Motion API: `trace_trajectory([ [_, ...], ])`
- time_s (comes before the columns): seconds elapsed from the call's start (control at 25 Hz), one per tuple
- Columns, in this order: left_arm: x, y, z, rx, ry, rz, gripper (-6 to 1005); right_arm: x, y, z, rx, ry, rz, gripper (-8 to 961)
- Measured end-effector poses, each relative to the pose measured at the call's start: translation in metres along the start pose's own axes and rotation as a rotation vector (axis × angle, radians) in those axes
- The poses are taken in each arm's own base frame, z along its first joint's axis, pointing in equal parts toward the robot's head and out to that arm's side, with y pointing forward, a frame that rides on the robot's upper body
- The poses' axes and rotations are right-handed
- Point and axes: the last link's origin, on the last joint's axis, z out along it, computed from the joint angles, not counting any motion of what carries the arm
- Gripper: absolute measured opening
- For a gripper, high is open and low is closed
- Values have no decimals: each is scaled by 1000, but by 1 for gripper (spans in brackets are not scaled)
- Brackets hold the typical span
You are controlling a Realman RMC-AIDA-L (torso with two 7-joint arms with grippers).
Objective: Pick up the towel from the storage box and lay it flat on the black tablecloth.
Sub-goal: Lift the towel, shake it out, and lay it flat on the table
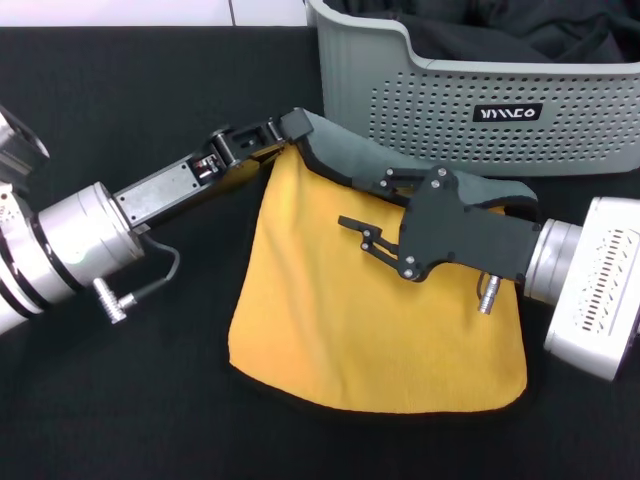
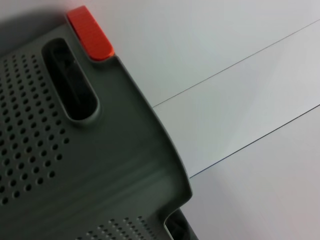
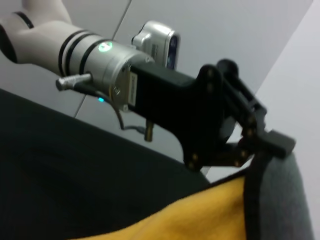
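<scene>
Right pincer's tips visible at towel's grey fold

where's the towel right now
In the head view the towel hangs mid-frame over the black tablecloth, before the storage box, held by the left gripper only.

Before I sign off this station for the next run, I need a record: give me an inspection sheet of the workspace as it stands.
Surface: black tablecloth covers the table.
Job's things: towel out of the storage box, yellow face up, top edge lifted and folded over showing grey, lower part resting on the cloth.
Clutter: dark fabric inside the box.
Grippers: left gripper shut on the towel's upper left corner; right gripper over the towel's upper right, part open, not holding it.
Cables: grey cable looping from the left wrist.
Surroundings: white panelled wall behind the box.
</scene>
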Motion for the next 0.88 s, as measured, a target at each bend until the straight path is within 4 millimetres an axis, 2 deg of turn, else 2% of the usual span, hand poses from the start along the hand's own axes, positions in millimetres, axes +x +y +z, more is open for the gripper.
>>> trace_trajectory([
  [0.6, -3, -1, -2, 5, 5, -14, 22, -6, 12, -22, 76, -10, -91, 343],
  [0.88, -4, -1, 0, 3, 3, -15, 22, 4, 0, -15, 106, 91, -128, 343],
])
